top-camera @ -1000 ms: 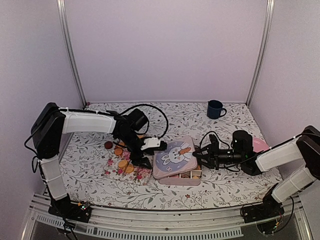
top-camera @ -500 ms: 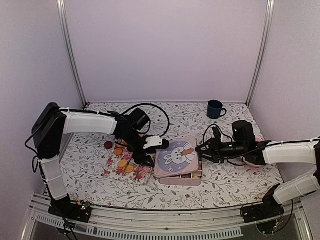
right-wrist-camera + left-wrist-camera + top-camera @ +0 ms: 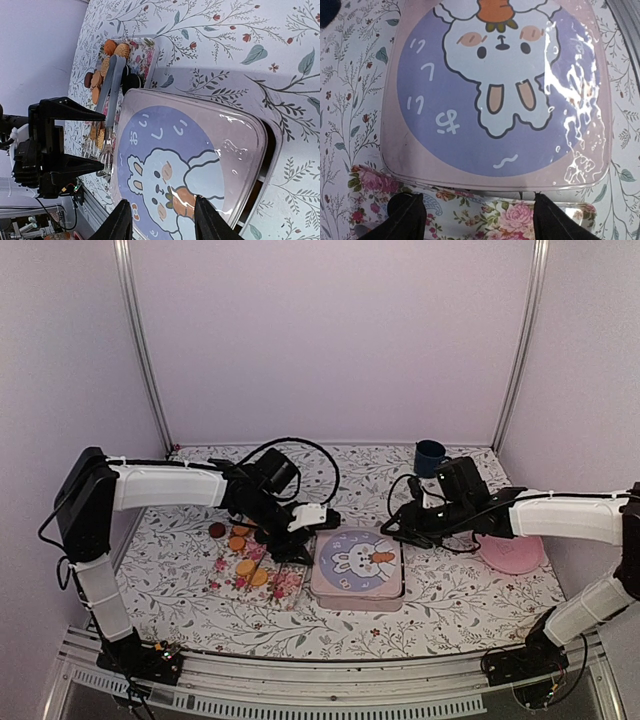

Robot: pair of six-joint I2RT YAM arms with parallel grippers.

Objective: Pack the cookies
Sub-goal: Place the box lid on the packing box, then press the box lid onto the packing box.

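Cookies (image 3: 240,541): orange discs and one dark, on tray, toward table's left edge.
Tray (image 3: 285,585): floral, just beside tin's left side.
Tongs (image 3: 111,80): metal, lying on tray among cookies.
Tin (image 3: 360,562): pink, rabbit lid lying on it; mid-table, near front edge.
Left gripper (image 3: 480,220): fingers wide apart, empty, over tray by tin's left edge.
Right gripper (image 3: 162,220): fingers apart, nothing between them, above tin's right side.
Mug (image 3: 431,457): blue, upright, toward far right corner.
Plate (image 3: 512,552): pink, by right edge.

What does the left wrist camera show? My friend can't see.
A pink box lid with a white bunny and orange carrot on a purple circle fills the view. The left gripper's two black fingers stand apart below it, over a flowery tray.
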